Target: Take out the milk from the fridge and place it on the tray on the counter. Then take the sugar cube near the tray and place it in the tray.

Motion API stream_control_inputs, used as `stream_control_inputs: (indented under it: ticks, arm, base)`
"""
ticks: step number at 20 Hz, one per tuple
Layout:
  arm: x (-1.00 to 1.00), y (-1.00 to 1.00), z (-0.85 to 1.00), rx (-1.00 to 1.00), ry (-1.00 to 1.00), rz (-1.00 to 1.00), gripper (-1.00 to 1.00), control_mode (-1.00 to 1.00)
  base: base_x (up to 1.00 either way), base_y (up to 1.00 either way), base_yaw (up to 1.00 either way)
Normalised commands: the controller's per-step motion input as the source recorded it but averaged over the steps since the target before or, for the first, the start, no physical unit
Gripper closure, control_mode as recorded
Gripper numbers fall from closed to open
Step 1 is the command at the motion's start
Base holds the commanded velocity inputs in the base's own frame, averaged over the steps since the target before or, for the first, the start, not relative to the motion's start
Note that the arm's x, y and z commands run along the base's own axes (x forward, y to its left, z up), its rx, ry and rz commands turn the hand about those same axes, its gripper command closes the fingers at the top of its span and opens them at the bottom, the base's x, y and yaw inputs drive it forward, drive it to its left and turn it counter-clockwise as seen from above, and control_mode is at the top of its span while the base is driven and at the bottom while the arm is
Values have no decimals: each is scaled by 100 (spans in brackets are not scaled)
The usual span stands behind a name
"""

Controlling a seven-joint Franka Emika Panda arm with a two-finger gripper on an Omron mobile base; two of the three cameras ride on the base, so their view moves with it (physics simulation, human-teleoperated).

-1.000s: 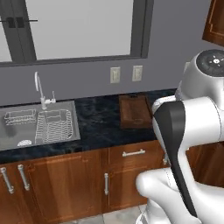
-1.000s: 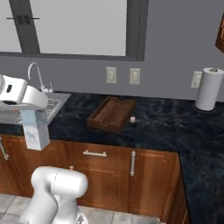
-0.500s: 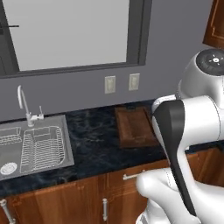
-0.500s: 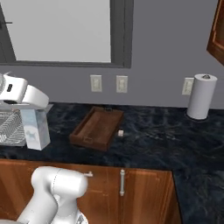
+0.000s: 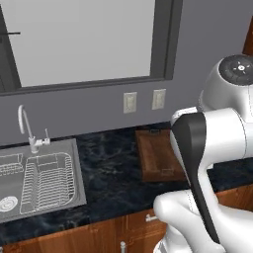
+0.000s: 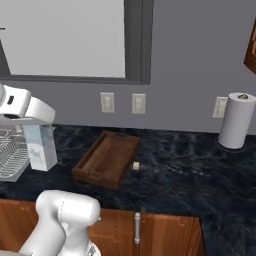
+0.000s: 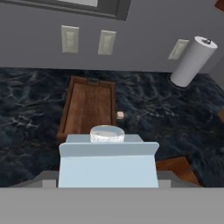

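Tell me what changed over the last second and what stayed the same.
The base drove along the counter, so the whole view shifted: the sink slid left and the tray came closer. Nothing on the counter itself moved. The pincer kept its hold on the milk, carried in front of the tray. The sugar cube stayed beside the tray, which holds nothing yet.

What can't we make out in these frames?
- Fingers: in the hand view the milk covers them, so their contact with the carton is hidden.
- Tray: in the left base view the arm hides its right side.
- Sugar cube: too small in the right base view to tell whether it touches the tray's rim.
- Sink: cut off by the left edge in the left base view.
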Motion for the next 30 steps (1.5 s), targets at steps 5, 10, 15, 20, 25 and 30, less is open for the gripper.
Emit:
stream_control_inputs:
  ticks: [5,10,15,20,25,30]
  arm:
    - [0,0,0,0,0,0,100,100]
    - [0,0,0,0,0,0,100,100]
    - [0,0,0,0,0,0,100,100]
    - [0,0,0,0,0,0,100,100]
    - [0,0,0,0,0,0,100,100]
    - [0,0,0,0,0,0,100,100]
  base:
    - [49,-58,25]
    - [30,-63,26]
    - [0,-64,6]
    - [36,-48,5]
    - [95,-58,-15]
    - [84,-39,-27]
